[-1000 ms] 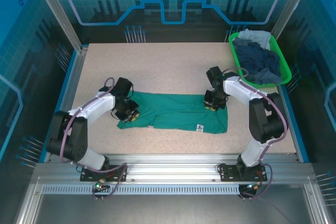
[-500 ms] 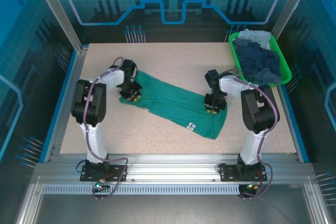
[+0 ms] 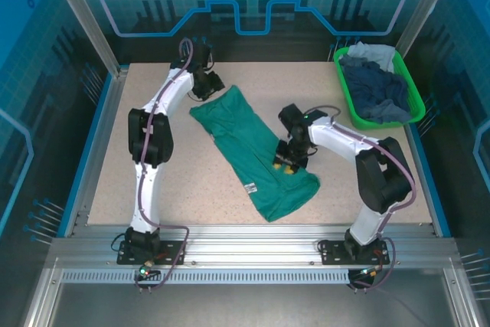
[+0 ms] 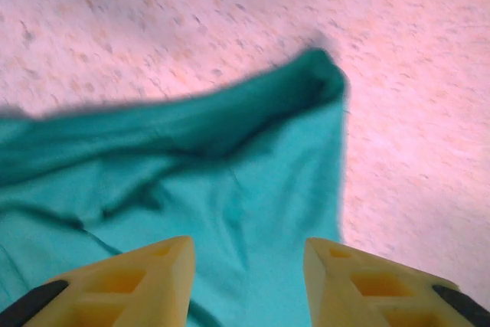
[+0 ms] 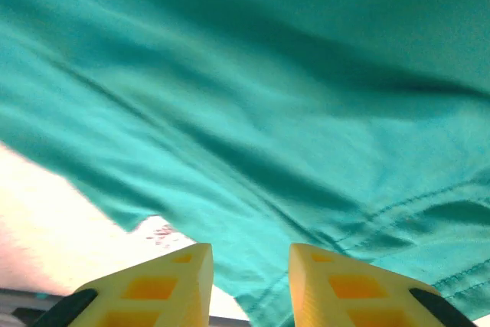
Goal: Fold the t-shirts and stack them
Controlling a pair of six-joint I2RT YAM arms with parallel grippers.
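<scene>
A teal-green t-shirt [image 3: 253, 147] lies slantwise on the table, running from the far left down to the near right, with its small white tag [image 3: 249, 187] near the lower edge. My left gripper [image 3: 207, 88] is at the shirt's far-left end. In the left wrist view the left gripper [image 4: 249, 258] stands open over the teal cloth [image 4: 253, 181]. My right gripper [image 3: 285, 164] hovers over the shirt's right side. In the right wrist view the right gripper [image 5: 251, 258] has its yellow fingers apart above the cloth [image 5: 268, 74] and its hem.
A bright green plastic basket [image 3: 418, 106] at the back right holds a navy shirt [image 3: 375, 86] and a pale grey-blue one [image 3: 371, 53]. The speckled table [image 3: 176, 181] has bare room left of and in front of the shirt. Blue walls surround the table.
The shirt has swung from lying crosswise to slanting. The left gripper moved far back and slightly right with its end; the right gripper moved left and nearer.
</scene>
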